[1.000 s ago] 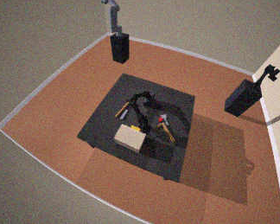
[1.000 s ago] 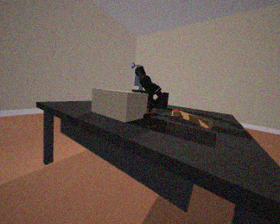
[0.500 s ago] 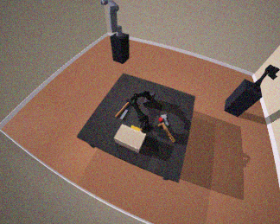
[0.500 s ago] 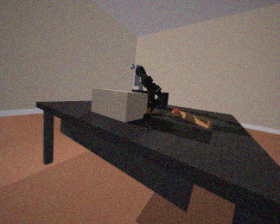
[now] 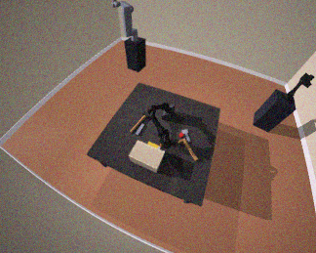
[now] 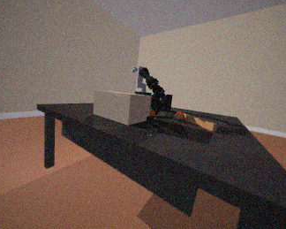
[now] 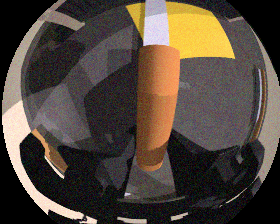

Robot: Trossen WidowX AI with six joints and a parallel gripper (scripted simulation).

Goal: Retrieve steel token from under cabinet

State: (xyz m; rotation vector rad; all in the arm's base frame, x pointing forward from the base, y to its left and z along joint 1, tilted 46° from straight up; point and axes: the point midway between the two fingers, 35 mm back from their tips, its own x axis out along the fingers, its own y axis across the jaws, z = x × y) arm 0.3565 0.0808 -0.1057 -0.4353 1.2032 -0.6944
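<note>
My gripper [image 7: 151, 130] [image 5: 161, 139] is shut on a tool with an orange-brown wooden handle [image 7: 156, 97] and a flat grey blade [image 7: 156, 25]. In the wrist view the blade points at the yellow marked area [image 7: 196, 31] and lies partly over it. The beige cabinet [image 5: 145, 156] [image 6: 120, 106] stands on the dark table [image 5: 111, 138] [image 6: 176, 160], with the yellow area [image 5: 156, 147] at its far side, under my arm [image 5: 160, 118] [image 6: 154, 91]. The steel token is not visible in any view.
A second wooden-handled tool [image 5: 138, 125] lies left of the arm. A longer wooden-handled tool [image 5: 189, 149] [image 6: 202, 124] with a red part [image 5: 181, 135] [image 6: 179, 112] lies to the right. Two dark pedestals with robot arms [image 5: 136, 54] [image 5: 273, 110] stand on the floor.
</note>
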